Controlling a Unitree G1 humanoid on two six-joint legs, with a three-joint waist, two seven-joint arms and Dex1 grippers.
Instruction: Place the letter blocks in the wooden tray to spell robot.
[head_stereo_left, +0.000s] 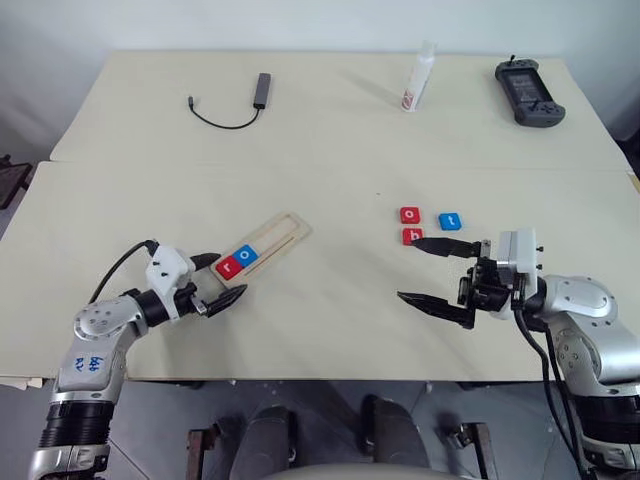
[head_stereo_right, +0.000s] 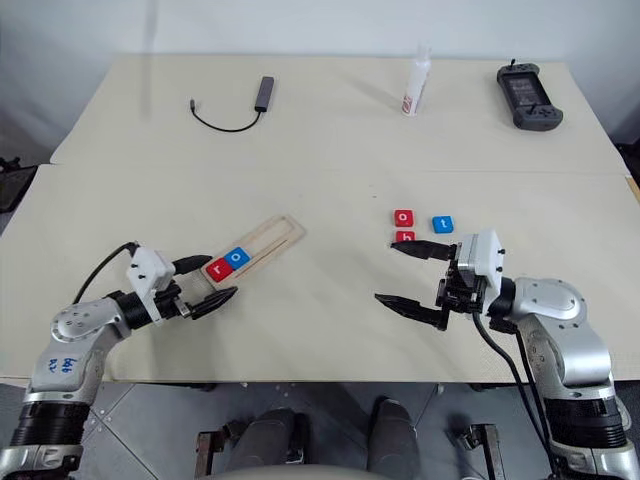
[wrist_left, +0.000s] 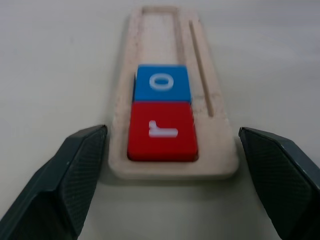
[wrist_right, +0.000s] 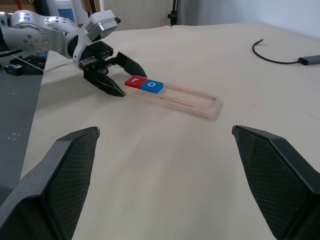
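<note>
Nearest my head camera are both arms, low in view over the bench (head_stereo_left: 320, 120). Largest first: the bench carries the wooden tray (head_stereo_left: 283, 229), whose long axis runs from about 8 o'clock to 2 o'clock. Its near end holds the red r block (head_stereo_left: 228, 266) and the blue o block (head_stereo_left: 247, 255), touching, with the far slots bare.

My left gripper (head_stereo_left: 222, 279) sits at the tray's near end, released, one finger either side of that end, grasping nothing. The arm reaches in from 8 o'clock, pointing along the tray.

My right gripper (head_stereo_left: 435, 270) hangs released and empty, fingers spread wide, pointing level toward 9 o'clock. The loose tiles lie just beyond its upper finger, at about 12 o'clock from it: the red b block (head_stereo_left: 411, 236) closest, then the red o block (head_stereo_left: 410, 215) and blue t block (head_stereo_left: 450, 220).

I judge b comes next. The right arm is far nearer to it, and the tray lies well off at 9 o'clock from that gripper.
</note>
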